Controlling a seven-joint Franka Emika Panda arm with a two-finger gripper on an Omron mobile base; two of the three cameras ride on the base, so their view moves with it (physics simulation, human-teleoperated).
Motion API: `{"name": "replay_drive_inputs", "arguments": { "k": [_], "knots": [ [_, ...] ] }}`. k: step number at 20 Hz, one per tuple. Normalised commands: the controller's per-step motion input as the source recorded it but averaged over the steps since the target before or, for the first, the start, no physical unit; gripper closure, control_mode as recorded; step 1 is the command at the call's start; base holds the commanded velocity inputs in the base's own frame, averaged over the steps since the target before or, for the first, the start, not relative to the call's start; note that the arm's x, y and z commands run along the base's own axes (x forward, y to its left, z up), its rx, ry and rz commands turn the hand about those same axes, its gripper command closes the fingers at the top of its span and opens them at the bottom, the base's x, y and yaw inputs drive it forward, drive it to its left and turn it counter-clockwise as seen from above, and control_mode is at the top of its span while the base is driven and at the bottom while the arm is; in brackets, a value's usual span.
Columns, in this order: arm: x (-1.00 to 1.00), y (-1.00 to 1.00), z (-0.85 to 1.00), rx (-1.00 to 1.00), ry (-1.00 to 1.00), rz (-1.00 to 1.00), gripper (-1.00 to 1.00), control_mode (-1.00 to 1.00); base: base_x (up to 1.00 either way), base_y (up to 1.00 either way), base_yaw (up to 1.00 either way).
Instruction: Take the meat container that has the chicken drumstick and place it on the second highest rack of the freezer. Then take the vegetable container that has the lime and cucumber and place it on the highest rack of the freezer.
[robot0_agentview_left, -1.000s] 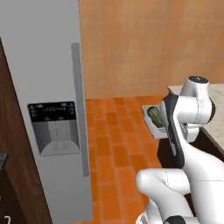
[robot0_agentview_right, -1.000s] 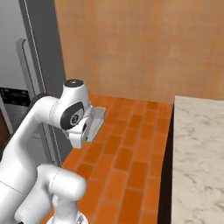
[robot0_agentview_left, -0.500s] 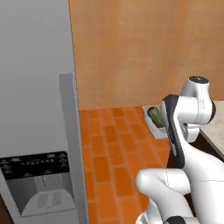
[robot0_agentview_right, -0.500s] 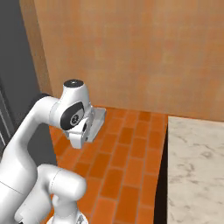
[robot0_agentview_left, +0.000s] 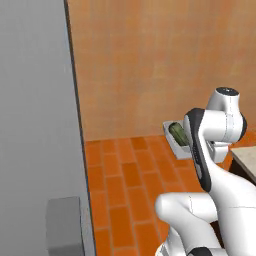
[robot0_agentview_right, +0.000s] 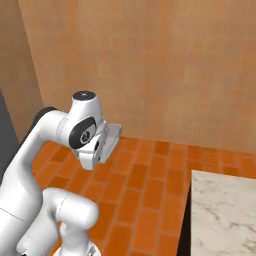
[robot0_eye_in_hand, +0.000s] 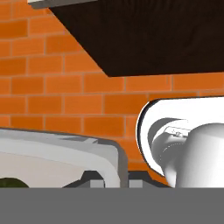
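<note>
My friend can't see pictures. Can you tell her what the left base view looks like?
A white robot arm rises from the lower right, carrying a pale tray with a dark green cucumber in it above an orange brick floor. A tall grey refrigerator covers the left side, and an orange-tan wall stands behind.

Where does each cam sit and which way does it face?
Left base view: behind-left of the arm, facing the grey refrigerator, brick floor; white arm at lower right holds the container with the cucumber.
Right base view: behind-right; arm lower left, marble counter.
Hand view: looks down past the container's rim at the floor.
Both base views share arm, container, floor.
</note>
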Motion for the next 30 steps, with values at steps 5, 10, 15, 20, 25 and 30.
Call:
{"name": "replay_drive_inputs", "arguments": {
  "k": [5,10,15,20,25,30],
  "knots": [
    [0.0,0.0,0.0,0.0,0.0,0.0,1.0,1.0,1.0,-0.11,0.06],
    [0.0,0.0,0.0,0.0,0.0,0.0,1.0,1.0,0.43,-0.17,0.64],
    [0.0,0.0,0.0,0.0,0.0,0.0,1.0,1.0,0.01,-0.12,0.97],
    [0.0,0.0,0.0,0.0,0.0,0.0,1.0,1.0,-0.01,-0.15,0.97],
    [0.0,0.0,0.0,0.0,0.0,0.0,1.0,1.0,-0.17,-0.41,0.76],
    [0.0,0.0,0.0,0.0,0.0,0.0,1.0,1.0,-0.01,-0.35,0.64]
  ]
}}
